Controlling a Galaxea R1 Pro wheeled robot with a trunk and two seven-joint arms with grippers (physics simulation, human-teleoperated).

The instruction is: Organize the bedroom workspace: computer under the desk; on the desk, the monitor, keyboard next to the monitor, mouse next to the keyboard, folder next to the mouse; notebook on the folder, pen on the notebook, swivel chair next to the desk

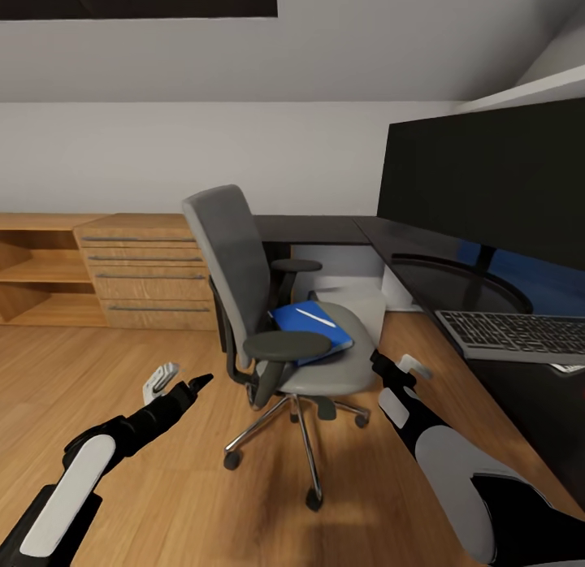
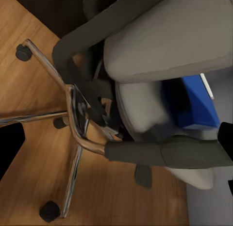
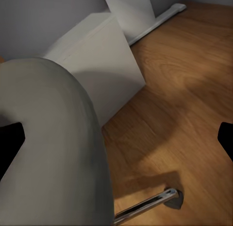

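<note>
The grey swivel chair (image 1: 244, 266) stands on the wood floor, a little way out from the black desk (image 1: 325, 228). On its seat lies the blue folder (image 1: 313, 330) with the white pen (image 1: 315, 316) on top. The monitor (image 1: 487, 177) and the keyboard (image 1: 520, 334) are on the desk at the right. The light-grey computer (image 1: 363, 303) sits under the desk. My left gripper (image 1: 180, 382) is open, left of the chair and level with its seat. My right gripper (image 1: 400, 367) is open beside the seat's right edge (image 3: 48, 138). The notebook and the mouse are out of view.
A light-wood drawer chest (image 1: 146, 270) and open shelving (image 1: 36, 266) line the back wall at the left. The chair's chrome base (image 2: 73, 114) with castors spreads over the floor. A white desk leg (image 3: 131, 12) stands behind the computer (image 3: 97, 66).
</note>
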